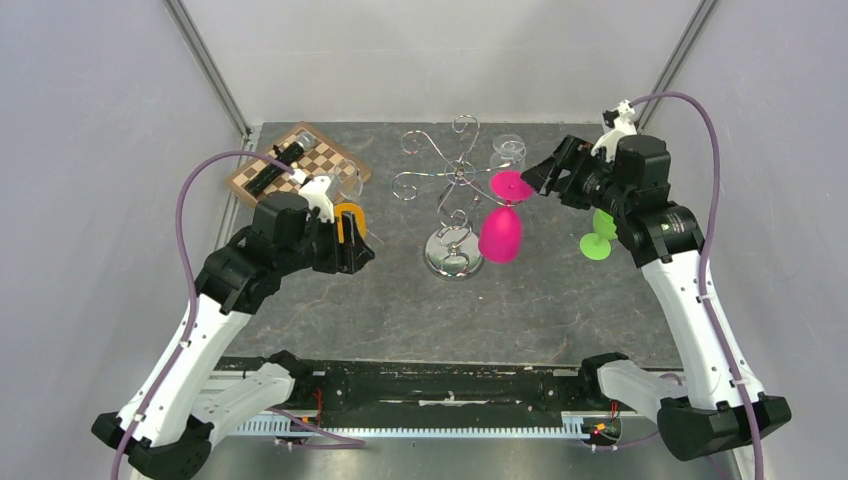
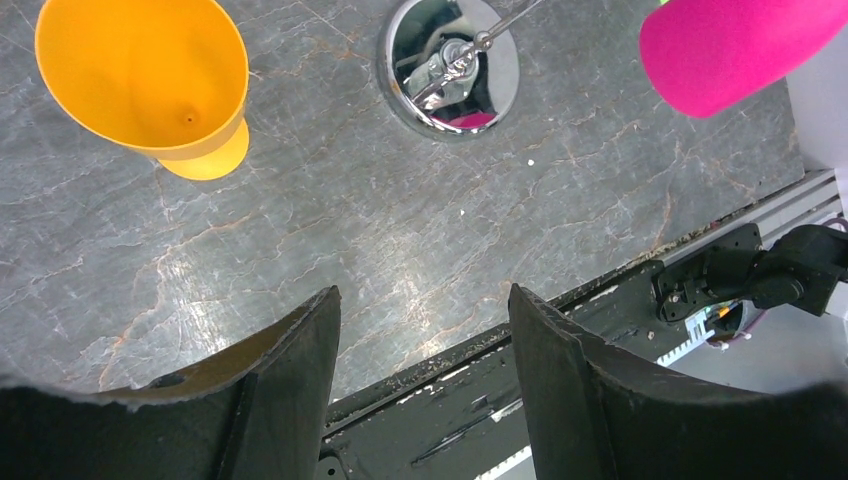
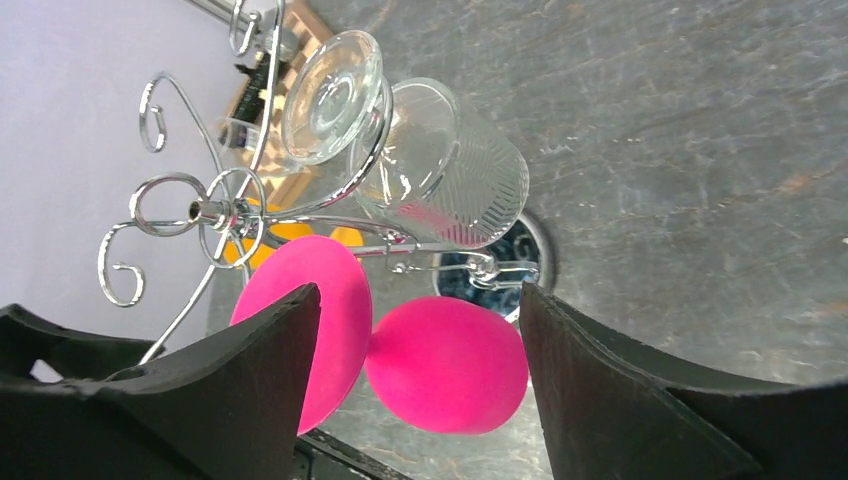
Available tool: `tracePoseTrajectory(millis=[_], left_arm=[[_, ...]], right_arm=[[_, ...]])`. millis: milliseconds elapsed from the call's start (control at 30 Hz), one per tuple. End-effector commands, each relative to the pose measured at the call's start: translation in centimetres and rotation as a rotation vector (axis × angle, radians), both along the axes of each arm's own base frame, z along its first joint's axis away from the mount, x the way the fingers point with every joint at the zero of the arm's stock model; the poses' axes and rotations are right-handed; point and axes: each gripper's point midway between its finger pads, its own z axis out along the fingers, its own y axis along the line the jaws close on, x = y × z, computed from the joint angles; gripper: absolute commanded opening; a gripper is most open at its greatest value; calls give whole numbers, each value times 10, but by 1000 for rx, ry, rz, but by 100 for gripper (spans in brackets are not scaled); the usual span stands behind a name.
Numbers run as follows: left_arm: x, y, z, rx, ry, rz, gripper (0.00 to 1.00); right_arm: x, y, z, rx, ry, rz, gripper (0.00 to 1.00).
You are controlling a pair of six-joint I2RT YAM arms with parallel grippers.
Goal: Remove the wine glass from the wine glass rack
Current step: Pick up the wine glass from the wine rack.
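The chrome wine glass rack stands mid-table on its round base. A pink wine glass hangs upside down from a right-hand arm, its foot on the wire. A clear glass hangs behind it. My right gripper is open, just right of the pink foot. In the right wrist view the pink glass shows between the open fingers, ungripped, with the clear glass and rack beyond. My left gripper is open and empty left of the rack.
An orange glass stands by my left gripper and shows in the left wrist view, with the rack base to its right. A green glass stands behind my right arm. A chessboard lies back left.
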Motion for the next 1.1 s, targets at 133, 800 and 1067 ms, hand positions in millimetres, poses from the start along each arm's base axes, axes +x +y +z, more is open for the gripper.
tracePoseTrajectory(millis=[133, 800, 1067], left_arm=[[-9, -2, -2, -44, -8, -16, 69], [-24, 0, -2, -65, 2, -35, 69], [-26, 2, -1, -66, -4, -32, 69]], right_arm=[[-7, 18, 23, 217, -79, 102, 71], [-25, 28, 31, 341, -73, 159, 45], [-29, 29, 34, 364, -80, 168, 23]])
